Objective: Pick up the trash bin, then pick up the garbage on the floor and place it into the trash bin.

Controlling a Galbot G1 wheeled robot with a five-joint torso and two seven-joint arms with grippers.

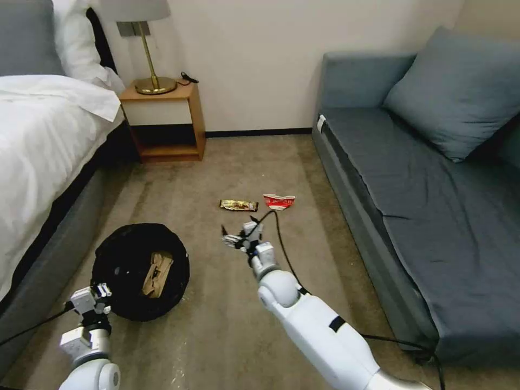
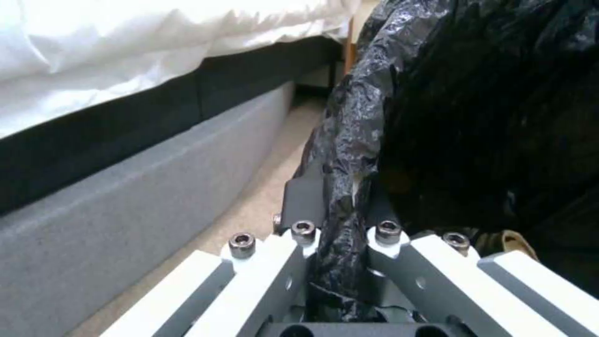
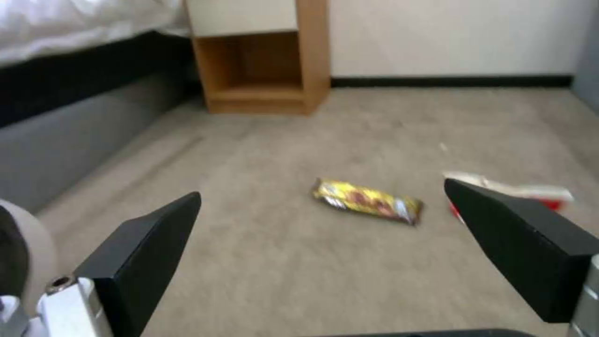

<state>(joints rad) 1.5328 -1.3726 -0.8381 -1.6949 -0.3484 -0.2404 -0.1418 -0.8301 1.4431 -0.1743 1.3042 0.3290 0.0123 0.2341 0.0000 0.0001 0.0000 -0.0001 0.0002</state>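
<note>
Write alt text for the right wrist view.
The open right gripper hovers over beige carpet, aimed at a gold wrapper lying ahead between its fingers. A red-and-white carton lies beside it; a wooden nightstand stands against the wall.

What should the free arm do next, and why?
Probably ease the open right gripper forward and down onto the snack wrapper, the litter piece most nearly centred between its fingers. The red-and-white carton lies farther right. The left gripper already clamps the bin's bagged rim, with tan paper inside.
</note>
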